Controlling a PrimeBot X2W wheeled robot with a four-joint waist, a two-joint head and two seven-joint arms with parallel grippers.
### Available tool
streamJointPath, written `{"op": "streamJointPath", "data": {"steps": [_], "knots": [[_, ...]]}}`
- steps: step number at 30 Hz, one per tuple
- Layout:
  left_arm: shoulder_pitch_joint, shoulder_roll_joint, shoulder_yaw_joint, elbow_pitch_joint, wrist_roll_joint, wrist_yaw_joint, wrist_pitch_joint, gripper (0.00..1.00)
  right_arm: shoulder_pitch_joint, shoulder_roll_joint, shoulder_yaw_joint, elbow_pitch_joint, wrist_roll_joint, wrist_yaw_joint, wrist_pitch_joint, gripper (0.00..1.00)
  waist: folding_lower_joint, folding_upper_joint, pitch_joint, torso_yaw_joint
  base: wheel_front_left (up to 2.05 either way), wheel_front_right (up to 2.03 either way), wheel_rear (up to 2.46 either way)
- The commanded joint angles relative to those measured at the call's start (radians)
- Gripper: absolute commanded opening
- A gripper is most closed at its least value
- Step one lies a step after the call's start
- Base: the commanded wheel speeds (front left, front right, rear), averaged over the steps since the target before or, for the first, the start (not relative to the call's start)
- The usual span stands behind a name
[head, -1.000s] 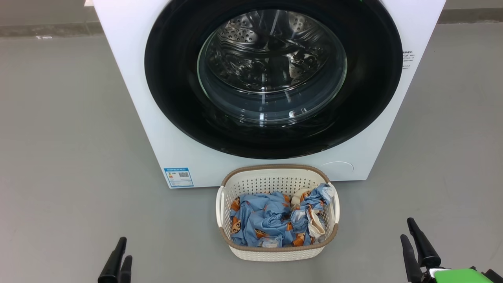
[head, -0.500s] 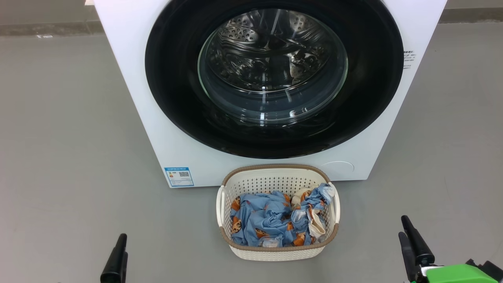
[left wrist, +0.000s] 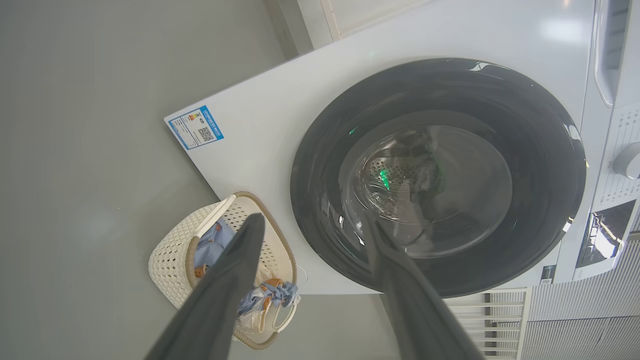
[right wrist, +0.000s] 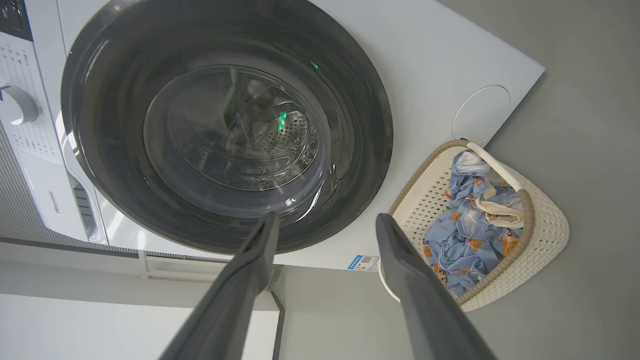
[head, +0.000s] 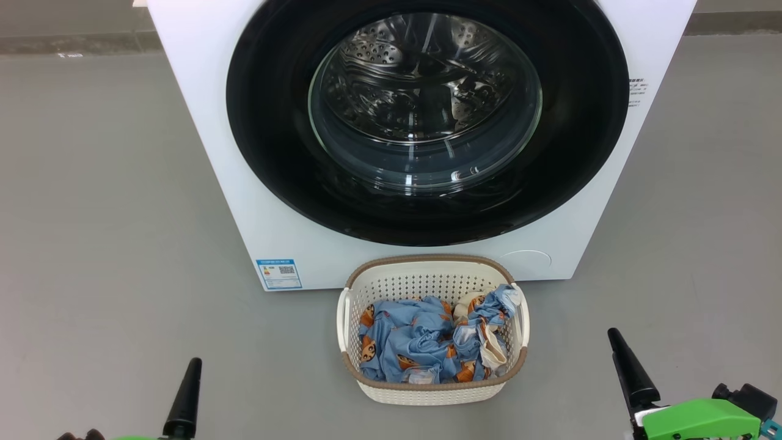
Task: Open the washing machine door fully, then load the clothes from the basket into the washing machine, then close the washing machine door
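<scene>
The washing machine (head: 195, 91) stands white and boxy in front of me. The washing machine door (head: 269, 134) lies flat against it, and its glass window (head: 424, 104) shows the steel drum. On the floor before the machine sits the basket (head: 427, 261), cream with a brown rim, holding crumpled blue clothes (head: 415, 342). My left gripper (head: 189, 379) is low at the left of the basket, and my right gripper (head: 623, 360) is low at its right. Both are well short of the machine. The left gripper (left wrist: 312, 220) and the right gripper (right wrist: 327, 217) stand open with nothing between their fingers.
Grey floor spreads to both sides of the machine. A blue label (head: 278, 274) marks its lower left corner and a round white cover (head: 525, 260) its lower right. A control knob (left wrist: 627, 160) sits on the top panel. A white slatted rack (left wrist: 500, 310) stands beside the machine.
Both grippers have turned at the wrist, so each now shows as a single finger in the head view. The right gripper has moved up and a little left. The door and basket are unchanged.
</scene>
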Motion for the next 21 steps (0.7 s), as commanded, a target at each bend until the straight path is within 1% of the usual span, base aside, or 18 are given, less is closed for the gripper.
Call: {"op": "streamJointPath", "data": {"steps": [1, 11, 21], "knots": [[-0.029, 0.023, 0.008, -0.033, 0.022, -0.002, -0.012, 1.0, -0.048, -0.016, 0.017, -0.021, -0.025, 0.001, -0.012, 1.0, -0.0001, 0.0, 0.0, 0.0, 0.0, 0.0, 0.0], [-0.029, 0.033, 0.0, -0.035, 0.162, -0.002, -0.041, 1.0, -0.06, -0.033, 0.054, -0.012, -0.134, 0.001, -0.041, 1.0, -0.0001, 0.0, -0.001, 0.0, 0.0, 0.0, 0.0], [-0.031, 0.037, -0.019, -0.04, 0.267, -0.002, -0.07, 1.0, -0.069, -0.056, 0.082, -0.007, -0.234, 0.001, -0.07, 1.0, -0.0001, 0.0, -0.003, -0.002, 0.0, 0.0, 0.0]]}}
